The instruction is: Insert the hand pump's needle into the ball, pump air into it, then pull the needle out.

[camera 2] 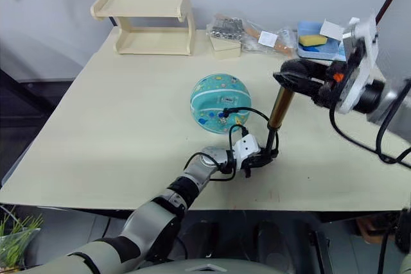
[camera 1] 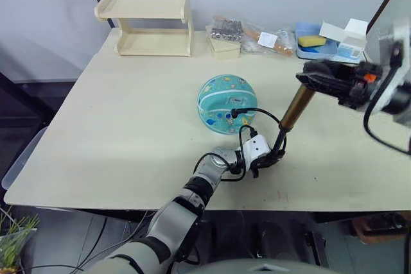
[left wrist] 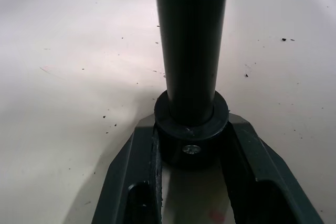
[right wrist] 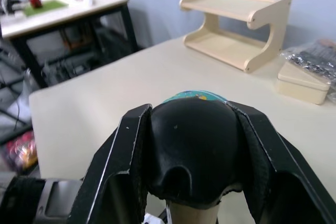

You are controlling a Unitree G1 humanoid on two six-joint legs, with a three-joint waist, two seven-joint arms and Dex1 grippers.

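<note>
The teal ball (camera 1: 226, 103) rests mid-table, its white sticker facing me. The hand pump (camera 1: 297, 107) stands tilted to the ball's right, gold barrel leaning away from it. My left gripper (camera 1: 274, 156) is shut on the pump's black bottom cap (left wrist: 191, 129) at the table surface. My right gripper (camera 1: 316, 81) is shut on the black handle (right wrist: 191, 150) at the top. A thin black hose (camera 1: 264, 115) loops from the base to the ball beside the sticker. The needle at the hose tip is hidden against the ball.
A wooden shelf (camera 1: 149, 24) stands at the back left. Along the back edge lie a small beige box (camera 1: 224, 47), plastic bags (camera 1: 257, 35) and a blue tray (camera 1: 318, 43) with a white box (camera 1: 347, 35). The table's front edge (camera 1: 192, 205) is close.
</note>
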